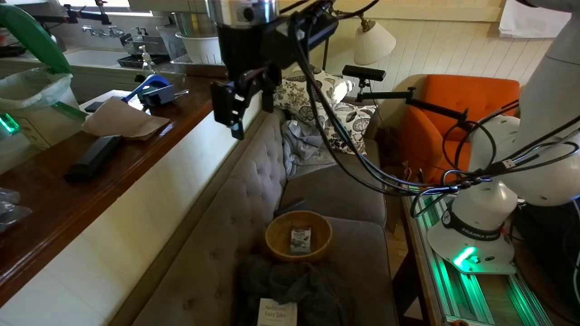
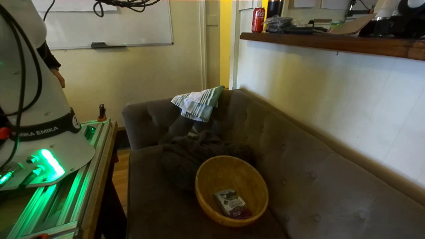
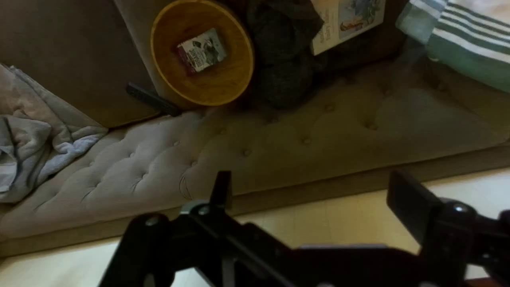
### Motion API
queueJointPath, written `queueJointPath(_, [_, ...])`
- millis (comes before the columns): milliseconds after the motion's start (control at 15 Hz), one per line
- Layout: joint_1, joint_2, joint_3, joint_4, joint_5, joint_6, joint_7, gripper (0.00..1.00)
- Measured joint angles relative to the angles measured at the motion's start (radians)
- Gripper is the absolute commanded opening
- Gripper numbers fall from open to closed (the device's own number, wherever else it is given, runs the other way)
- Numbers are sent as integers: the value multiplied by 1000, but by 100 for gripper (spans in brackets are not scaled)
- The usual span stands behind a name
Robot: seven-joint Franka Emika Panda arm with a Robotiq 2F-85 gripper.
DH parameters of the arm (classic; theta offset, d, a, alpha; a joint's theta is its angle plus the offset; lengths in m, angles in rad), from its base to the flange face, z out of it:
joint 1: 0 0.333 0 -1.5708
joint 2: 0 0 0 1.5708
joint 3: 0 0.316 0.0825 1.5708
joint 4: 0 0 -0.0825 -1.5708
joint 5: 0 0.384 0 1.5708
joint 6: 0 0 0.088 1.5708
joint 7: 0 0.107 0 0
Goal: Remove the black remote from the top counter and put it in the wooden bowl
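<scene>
Now listed: remote on counter, claw unladen

Claw: released, fingers well apart, nothing between them; hangs above the couch back, beside the counter.

Remote: flat on the counter, off to the claw's side, apart from it; outside the wrist view.

Step in hand (judged): reaching the remote. Best travel high over the counter, square the jaws across the remote's narrow width, descend straight, clamp near its middle.

Bowl: on the couch, well below the claw; contains a packet, so the remote may settle tilted.

Obstacles: paper at the remote's end, touching or just beside, cannot tell which; crumpled plastic farther along; cables slung from the arm, liable to snag. Dark bar just beside the bowl: similar, not to be mistaken.
</scene>
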Motion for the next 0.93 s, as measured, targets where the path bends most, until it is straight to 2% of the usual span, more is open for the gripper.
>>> queueJointPath(333, [60,182,-36,247,-8,-44,177,100])
queueJointPath(467, [80,245,-57,341,-2,-58,210,100])
queueJointPath(933, [81,262,-59,353,-2,-59,208,100])
